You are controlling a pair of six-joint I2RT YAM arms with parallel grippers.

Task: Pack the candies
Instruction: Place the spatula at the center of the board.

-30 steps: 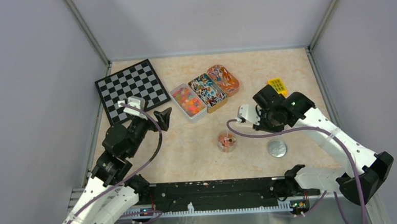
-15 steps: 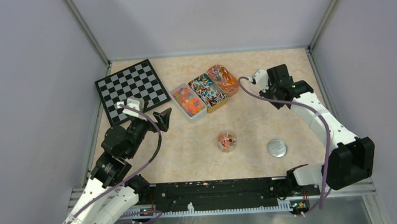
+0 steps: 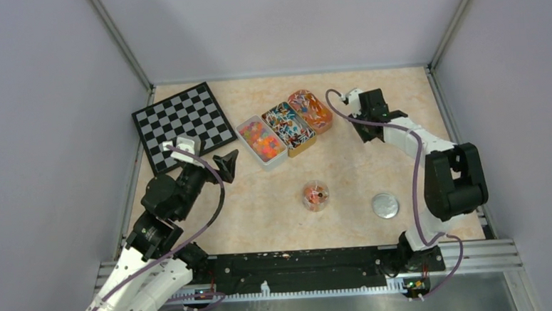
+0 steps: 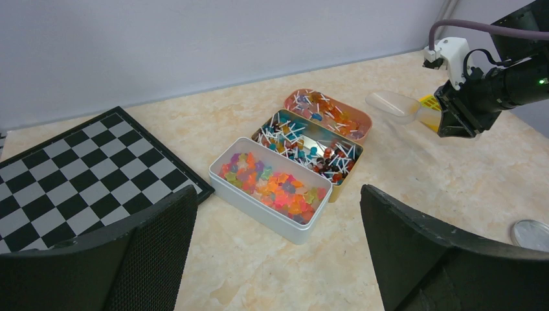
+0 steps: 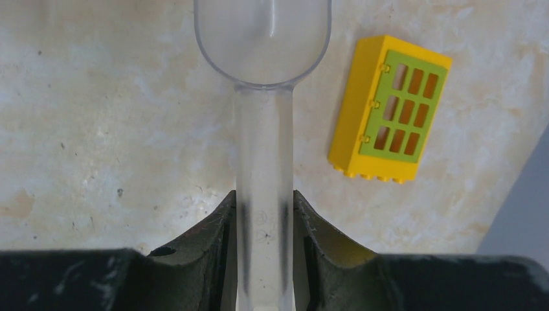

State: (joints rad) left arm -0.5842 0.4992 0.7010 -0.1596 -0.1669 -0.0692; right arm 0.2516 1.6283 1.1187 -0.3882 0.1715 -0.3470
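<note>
your right gripper [image 5: 264, 217] is pinching the handle of a clear scoop [image 5: 262, 97], one finger tight on each side. the candies [image 4: 280, 189] are in three boxes set side by side in a slanted row near the back of the table [image 3: 262, 213]. the white box [image 4: 256, 206] holds sweets in orange, pink, red and yellow. the gold box [image 4: 345, 176] right beside it holds little sweets with white sticks. the orange box [image 4: 364, 120] is last in the row and is nearest to the scoop, but not touching it. a few more candies sit in a small clear cup [image 3: 316, 196] near the middle of the table, well apart from the boxes. a round silver lid [image 3: 385, 205] lies flat to the right of the cup. the scoop's round end is just beside a yellow block [image 5: 388, 109] with a green window grid, and the two do not touch. your left gripper [image 3: 226, 162] is spread wide with nothing in it, facing the boxes. a black and white checkerboard [image 4: 71, 175] lies flat to the left of the white box.
</note>
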